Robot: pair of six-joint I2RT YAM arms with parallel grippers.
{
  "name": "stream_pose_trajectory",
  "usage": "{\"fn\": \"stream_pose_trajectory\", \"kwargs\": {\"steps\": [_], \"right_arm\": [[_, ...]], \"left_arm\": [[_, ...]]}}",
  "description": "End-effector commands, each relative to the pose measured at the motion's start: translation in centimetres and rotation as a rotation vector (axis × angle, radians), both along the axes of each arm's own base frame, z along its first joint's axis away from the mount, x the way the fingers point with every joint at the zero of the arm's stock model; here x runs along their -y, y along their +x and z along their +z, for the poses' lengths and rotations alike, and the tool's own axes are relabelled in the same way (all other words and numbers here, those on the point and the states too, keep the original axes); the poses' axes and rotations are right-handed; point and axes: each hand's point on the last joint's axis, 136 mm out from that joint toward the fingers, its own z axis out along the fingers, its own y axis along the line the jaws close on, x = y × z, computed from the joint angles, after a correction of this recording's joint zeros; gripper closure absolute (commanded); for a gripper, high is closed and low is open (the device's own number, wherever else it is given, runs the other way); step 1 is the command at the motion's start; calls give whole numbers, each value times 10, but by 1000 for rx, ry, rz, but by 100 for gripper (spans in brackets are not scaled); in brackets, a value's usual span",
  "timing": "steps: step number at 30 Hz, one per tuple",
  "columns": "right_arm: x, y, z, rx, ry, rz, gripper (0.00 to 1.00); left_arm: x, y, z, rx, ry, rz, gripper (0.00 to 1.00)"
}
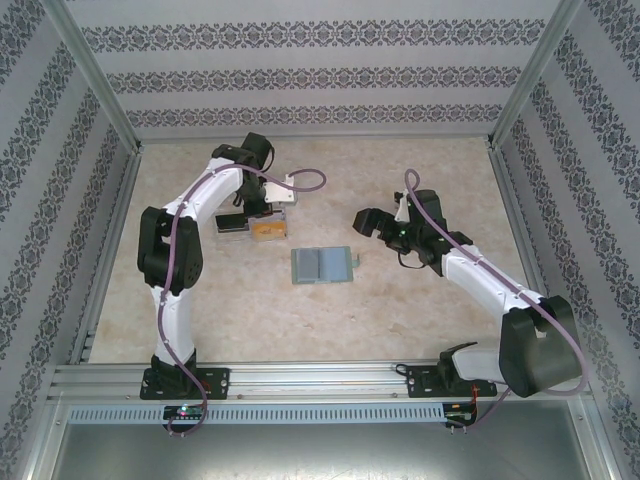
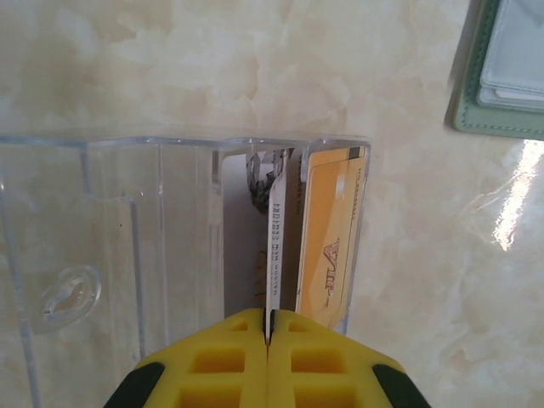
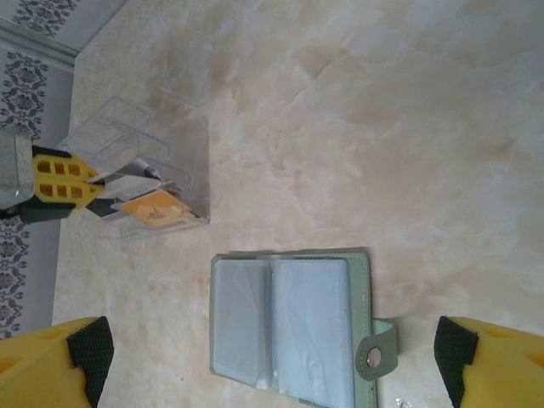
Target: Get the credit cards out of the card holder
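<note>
Closest to us, in the left wrist view, the left gripper (image 2: 267,340) has its yellow fingers pressed together on the lower edge of a whitish card (image 2: 274,246), which we see edge-on, standing upright. That card sits inside the end compartment of a clear tray (image 2: 110,221), and just beside it an orange-yellow card (image 2: 331,246) stands against the tray's outer wall. A further pale surface with a dark patch near its top shows on the other side of the pinched card, but we cannot tell what it is. From above, the tray rests on the marbled tabletop (image 1: 420,300) under the left arm's wrist, and the card holder (image 1: 322,266) lies a little apart from it, between the two arms. The holder is spread open and flat, its clear inner pockets facing up and its small tab (image 3: 378,350) sticking out at one side. We cannot tell whether any card is in those pockets. The right gripper (image 3: 272,350) hangs in the air beside the holder with its fingers spread wide, touching nothing.
</note>
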Motion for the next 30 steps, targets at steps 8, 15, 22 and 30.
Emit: {"fn": "stream_pose_trajectory", "kwargs": {"steps": [8,15,22,30], "right_arm": [[-11,7,9,-2,-9,-12,2],[-16,10,8,-12,-11,-3,2],[-17,11,6,-24,-14,-7,2],[-19,12,6,-30,-12,-7,2]], "left_arm": [[-2,-2,6,-20,-46,-38,100],[0,-3,-4,-57,-105,-13,100],[0,1,-7,-58,-133,5,90],[1,8,-9,-44,-132,24,79]]}}
